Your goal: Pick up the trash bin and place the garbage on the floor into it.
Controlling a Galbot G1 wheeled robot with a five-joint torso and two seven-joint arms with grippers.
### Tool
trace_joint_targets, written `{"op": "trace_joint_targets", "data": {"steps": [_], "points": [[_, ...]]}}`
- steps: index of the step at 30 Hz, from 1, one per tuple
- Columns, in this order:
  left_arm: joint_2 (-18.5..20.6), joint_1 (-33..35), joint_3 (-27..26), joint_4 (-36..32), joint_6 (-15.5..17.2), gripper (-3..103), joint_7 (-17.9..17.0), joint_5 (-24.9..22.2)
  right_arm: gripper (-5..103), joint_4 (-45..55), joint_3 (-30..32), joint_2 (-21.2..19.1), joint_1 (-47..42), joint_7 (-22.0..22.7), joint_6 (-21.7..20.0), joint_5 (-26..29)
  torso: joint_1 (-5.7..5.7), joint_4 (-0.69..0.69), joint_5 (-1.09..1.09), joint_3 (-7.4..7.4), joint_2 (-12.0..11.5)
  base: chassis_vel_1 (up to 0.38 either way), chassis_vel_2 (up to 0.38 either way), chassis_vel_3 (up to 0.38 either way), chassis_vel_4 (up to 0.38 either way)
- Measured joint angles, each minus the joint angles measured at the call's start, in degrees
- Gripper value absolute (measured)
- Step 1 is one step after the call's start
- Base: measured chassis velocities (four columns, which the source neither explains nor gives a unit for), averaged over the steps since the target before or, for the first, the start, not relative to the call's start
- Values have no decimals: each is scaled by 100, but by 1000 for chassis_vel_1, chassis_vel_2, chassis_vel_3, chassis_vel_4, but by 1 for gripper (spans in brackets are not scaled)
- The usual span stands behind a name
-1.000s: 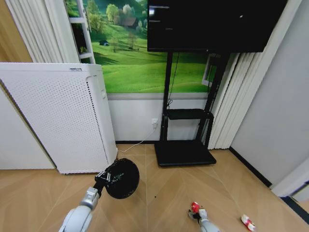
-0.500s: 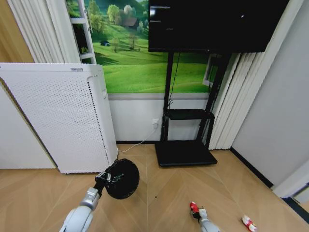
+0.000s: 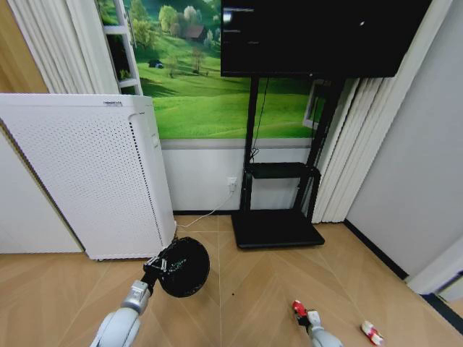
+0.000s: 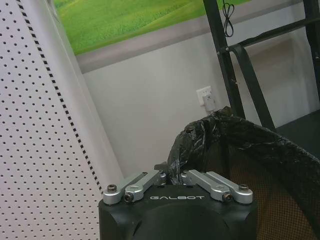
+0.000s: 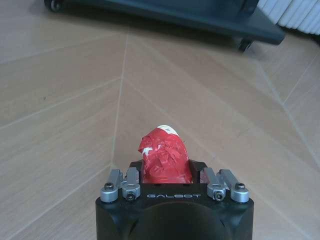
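The trash bin (image 3: 184,267), a black round mesh basket with a black liner, hangs tilted above the floor (image 3: 249,289). My left gripper (image 3: 157,264) is shut on its rim. The left wrist view shows that gripper (image 4: 172,175) pinching the liner at the bin's (image 4: 265,165) edge. Low at the right, my right gripper (image 3: 304,316) is shut on a crumpled red piece of garbage (image 3: 298,310). In the right wrist view that red piece with white marks (image 5: 165,157) sits between the right gripper's (image 5: 166,172) fingers. Another red-and-white piece of garbage (image 3: 371,332) lies on the floor farther right.
A tall white perforated appliance (image 3: 87,173) stands close behind the bin on the left. A black TV stand (image 3: 276,228) with its flat base sits against the back wall. A white cable (image 3: 206,215) runs along the floor to a wall socket.
My right gripper has shifted a little to the right with the red piece in it. The left arm and bin have stayed where they were.
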Motion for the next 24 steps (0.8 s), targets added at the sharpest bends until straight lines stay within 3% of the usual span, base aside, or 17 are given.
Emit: {"op": "trace_joint_targets", "data": {"steps": [4,9,14,20,24], "points": [[1,-38,59,3,0,6,0,14,47,754,250,-269,-413,-2,-17,185,0,-1,0,-1,0,0,0,0,0],[-16,-118,163,40,0,6,-1,49,47,2502,630,-731,-1196,74,-105,610,-1,-1,-3,-1,1,0,0,0,0],[-79,-102,170,33,0,6,-2,95,47,3434,783,-913,-1451,141,-116,711,-1,2,-1,-1,1,0,0,0,0],[-123,-208,255,50,0,6,-12,130,47,5000,1048,-1102,-1906,-157,335,687,-1,1,-2,-1,2,0,0,0,0],[-125,-248,280,51,2,6,-14,133,47,5254,1049,-1120,-1979,-291,495,626,-1,1,0,-1,2,0,0,0,0]]}}
